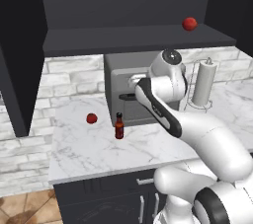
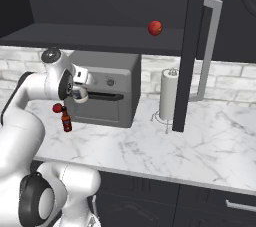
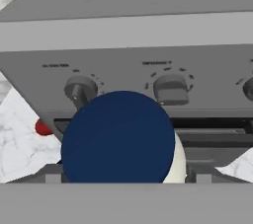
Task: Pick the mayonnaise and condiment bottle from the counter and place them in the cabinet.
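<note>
Above the table's middle, your pincer [image 2: 81,92] is grasping the mayonnaise [image 3: 118,136]; next, lift it onto the cabinet [image 1: 123,38] shelf.

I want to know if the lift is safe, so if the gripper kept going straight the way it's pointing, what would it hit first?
The gripper already has the mayonnaise right at its fingertips, so the jar comes first. Beyond it lies the grey toaster oven's knob panel, which looks close, though depth is hard to judge.
</note>
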Motion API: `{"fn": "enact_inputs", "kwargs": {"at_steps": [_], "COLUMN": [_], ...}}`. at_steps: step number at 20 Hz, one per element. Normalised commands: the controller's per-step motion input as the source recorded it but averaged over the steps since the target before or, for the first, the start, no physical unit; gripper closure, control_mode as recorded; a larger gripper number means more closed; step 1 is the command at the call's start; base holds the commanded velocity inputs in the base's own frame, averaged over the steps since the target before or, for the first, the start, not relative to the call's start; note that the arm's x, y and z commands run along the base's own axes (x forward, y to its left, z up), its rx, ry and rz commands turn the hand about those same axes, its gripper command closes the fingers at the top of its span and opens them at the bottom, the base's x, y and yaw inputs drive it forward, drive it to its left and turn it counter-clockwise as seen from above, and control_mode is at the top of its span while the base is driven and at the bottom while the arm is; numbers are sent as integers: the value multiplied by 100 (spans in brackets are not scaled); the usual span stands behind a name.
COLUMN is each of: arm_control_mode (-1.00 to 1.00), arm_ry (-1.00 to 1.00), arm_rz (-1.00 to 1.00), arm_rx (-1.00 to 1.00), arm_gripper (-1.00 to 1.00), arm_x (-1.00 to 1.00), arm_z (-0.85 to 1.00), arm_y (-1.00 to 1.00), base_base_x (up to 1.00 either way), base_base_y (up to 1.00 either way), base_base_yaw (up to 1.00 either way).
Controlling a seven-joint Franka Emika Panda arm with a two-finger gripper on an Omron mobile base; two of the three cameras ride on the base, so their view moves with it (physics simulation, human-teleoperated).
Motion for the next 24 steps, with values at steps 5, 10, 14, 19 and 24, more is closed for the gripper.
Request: {"fn": "enact_inputs", "kwargs": {"at_steps": [5, 10, 14, 19, 24], "arm_control_mode": [-100, -100, -100, -100, -100], "arm_ry": [0, 0, -5, -7, -5], "arm_rz": [-5, -4, -2, -1, -1], "arm_rx": [0, 0, 0, 0, 0], "arm_gripper": [100, 100, 100, 100, 100], "arm_x": [-25, -34, -36, -18, 0], "arm_z": [55, 53, 63, 62, 56], "arm_y": [0, 0, 0, 0, 0], "base_base_x": [0, 0, 0, 0, 0], "base_base_y": [0, 0, 0, 0, 0], "base_base_yaw": [0, 0, 0, 0, 0]}}
